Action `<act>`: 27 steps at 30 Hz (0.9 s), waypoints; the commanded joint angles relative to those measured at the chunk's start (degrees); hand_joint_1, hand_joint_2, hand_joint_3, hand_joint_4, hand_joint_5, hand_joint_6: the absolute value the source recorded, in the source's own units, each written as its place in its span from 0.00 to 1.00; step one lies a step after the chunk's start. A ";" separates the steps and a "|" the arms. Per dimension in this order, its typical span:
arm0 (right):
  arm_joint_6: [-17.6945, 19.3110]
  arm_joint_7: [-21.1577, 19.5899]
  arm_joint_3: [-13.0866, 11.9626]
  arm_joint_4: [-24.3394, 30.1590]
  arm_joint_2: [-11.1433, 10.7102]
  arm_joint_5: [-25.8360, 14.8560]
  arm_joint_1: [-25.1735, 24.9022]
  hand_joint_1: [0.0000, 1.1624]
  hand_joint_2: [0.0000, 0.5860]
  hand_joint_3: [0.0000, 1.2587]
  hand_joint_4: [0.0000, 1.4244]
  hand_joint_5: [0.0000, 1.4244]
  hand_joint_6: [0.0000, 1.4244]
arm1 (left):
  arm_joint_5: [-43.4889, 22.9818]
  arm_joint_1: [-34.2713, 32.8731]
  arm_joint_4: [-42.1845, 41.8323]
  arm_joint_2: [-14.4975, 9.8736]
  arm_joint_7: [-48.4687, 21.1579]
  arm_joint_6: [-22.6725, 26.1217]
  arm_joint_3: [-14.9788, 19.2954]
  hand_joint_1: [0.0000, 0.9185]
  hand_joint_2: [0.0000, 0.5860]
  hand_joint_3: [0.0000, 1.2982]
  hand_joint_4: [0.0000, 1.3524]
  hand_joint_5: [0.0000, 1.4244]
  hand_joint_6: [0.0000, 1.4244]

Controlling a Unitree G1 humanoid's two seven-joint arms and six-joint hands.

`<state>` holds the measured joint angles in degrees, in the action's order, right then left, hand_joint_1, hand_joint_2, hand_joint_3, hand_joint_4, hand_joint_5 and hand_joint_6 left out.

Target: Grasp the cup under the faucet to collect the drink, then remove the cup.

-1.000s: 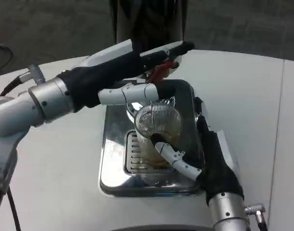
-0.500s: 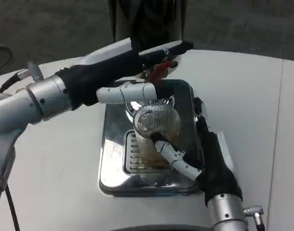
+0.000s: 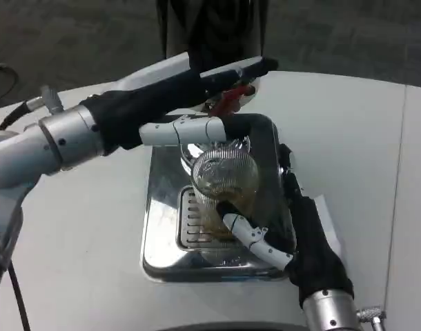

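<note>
Right now cup (image 3: 224, 181) sits on drip tray (image 3: 162, 234), amber drink inside, right hand (image 3: 293, 231) open beside its lower wall. Left hand (image 3: 197, 103) just above and behind cup, fingers on red lever (image 3: 228, 102); grasp unclear. Advice: hold cup upright under faucet, lift out level. Dark dispenser (image 3: 210, 27) beyond left hand; its arm overhangs cup, crowding exit. White tabletop (image 3: 79, 227) around.
</note>
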<state>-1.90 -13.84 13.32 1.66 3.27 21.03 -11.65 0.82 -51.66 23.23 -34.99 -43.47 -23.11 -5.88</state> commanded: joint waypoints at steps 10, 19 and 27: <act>-2.08 -1.38 0.83 -4.20 1.66 2.51 -3.08 0.67 0.38 0.00 0.00 0.00 0.05 | 3.48 -1.12 3.76 -1.30 -0.45 -0.73 -1.65 0.00 0.14 0.05 0.00 0.07 0.05; -1.67 -3.05 1.11 -6.69 2.48 2.54 -4.62 0.67 0.38 0.00 0.00 0.00 0.05 | 6.53 -2.25 5.51 -1.40 0.20 -4.45 -3.06 0.00 0.15 0.05 0.00 0.07 0.05; -1.61 -4.30 1.59 -8.54 2.98 2.69 -5.65 0.66 0.38 0.00 0.00 0.00 0.05 | 7.77 -3.26 6.94 -1.08 0.49 -6.06 -3.60 0.00 0.15 0.05 0.00 0.07 0.05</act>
<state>-3.23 -16.97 14.55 -6.30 4.37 23.38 -17.24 5.46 -55.47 28.26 -35.14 -42.70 -30.19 -8.11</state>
